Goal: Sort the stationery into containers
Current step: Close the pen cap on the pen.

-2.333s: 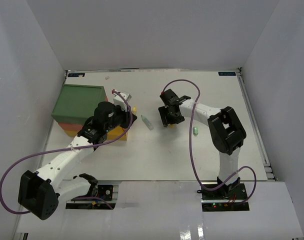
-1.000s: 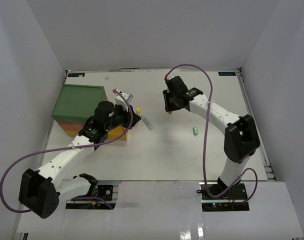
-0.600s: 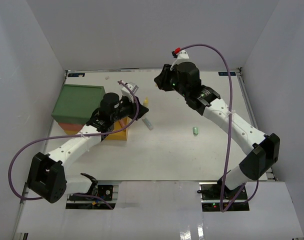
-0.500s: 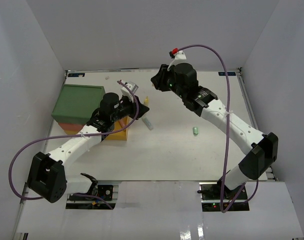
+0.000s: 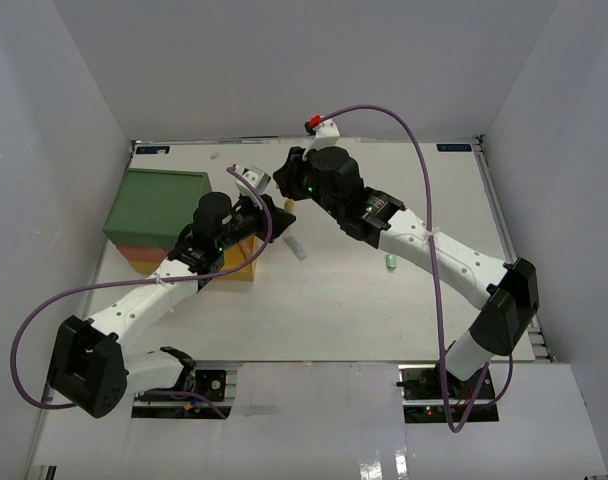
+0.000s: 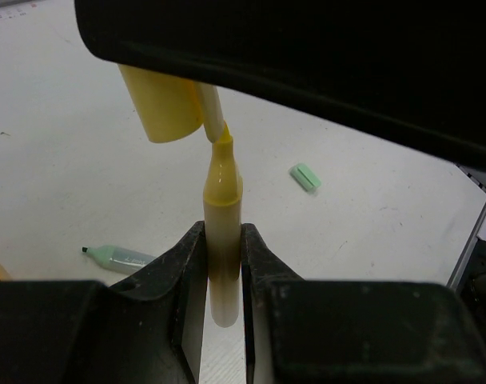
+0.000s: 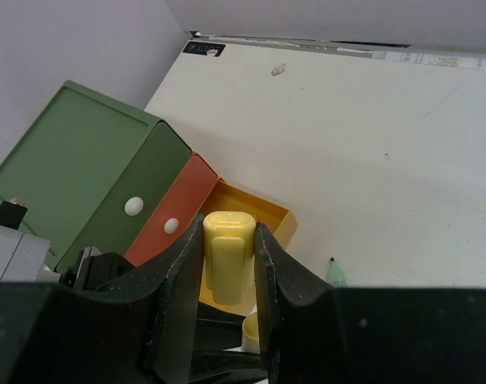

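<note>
Left gripper clamps highlighter tip-up — right gripper pinches cap just beside tip, likely for capping before yellow drawer.

The top view is bright and even: diffuse light falls from above on the white desk, and the shadows on it are soft and pale. The glossy strip at the near edge shows glare. In the left wrist view the left gripper is dark and slightly blurred, while the yellow highlighter is sharp, with a thin sheen. In the right wrist view the right gripper is nearly black – the yellow cap and the drawers are clear and well lit.
</note>
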